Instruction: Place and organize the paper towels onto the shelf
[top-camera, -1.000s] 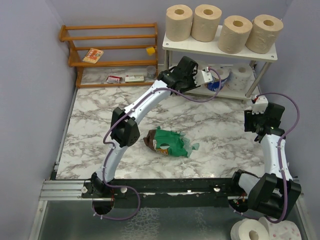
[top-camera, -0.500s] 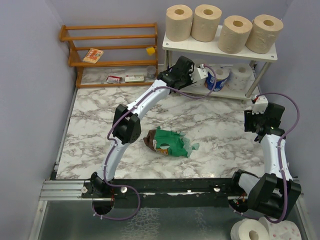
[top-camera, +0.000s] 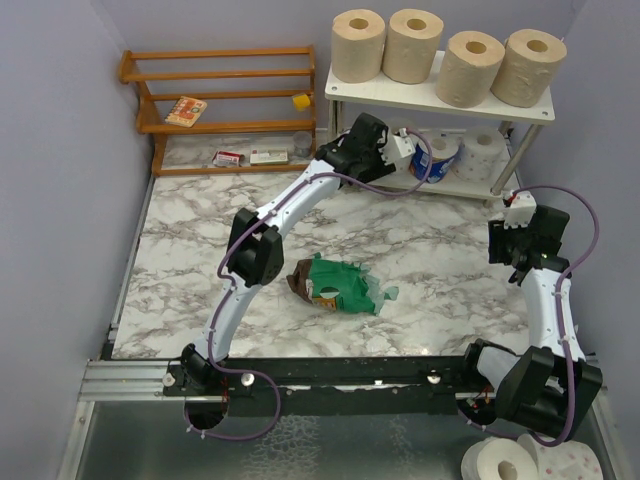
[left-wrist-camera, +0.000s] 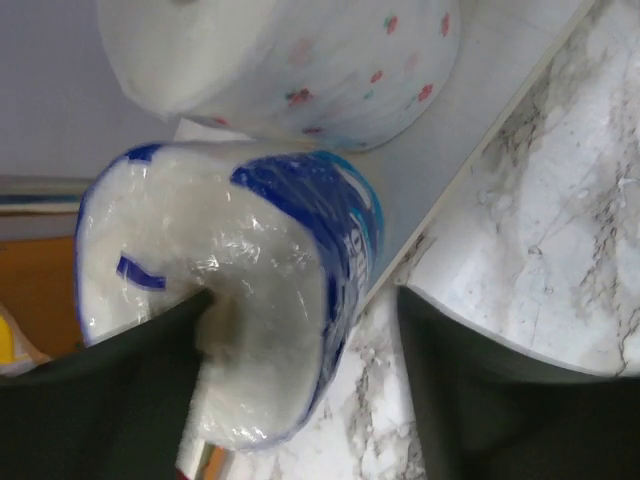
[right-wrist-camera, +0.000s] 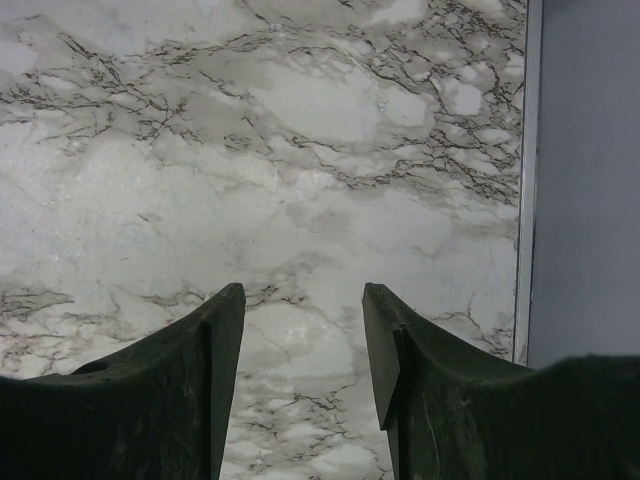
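Note:
Four tan-brown paper towels (top-camera: 438, 50) stand in a row on the top tier of the white shelf (top-camera: 430, 99). On the lower tier (left-wrist-camera: 480, 120) a blue-wrapped roll (top-camera: 441, 155) (left-wrist-camera: 240, 290) lies beside a white roll with pink dots (top-camera: 485, 148) (left-wrist-camera: 310, 60). My left gripper (top-camera: 407, 148) (left-wrist-camera: 303, 305) is open at the blue roll's end. Its left finger (left-wrist-camera: 110, 400) touches the roll's end face, while the right finger (left-wrist-camera: 500, 410) stands apart from it. Over bare marble at the right, my right gripper (top-camera: 520, 232) (right-wrist-camera: 303, 292) is open and holds nothing.
An orange-brown wooden rack (top-camera: 220, 92) with small boxes stands at the back left. A green and brown snack bag (top-camera: 338, 284) lies mid-table. More white rolls (top-camera: 512, 461) sit off the table at the near right. Walls close in on both sides.
My left gripper has opened and let go of the blue roll on the lower tier. The right arm has not moved.

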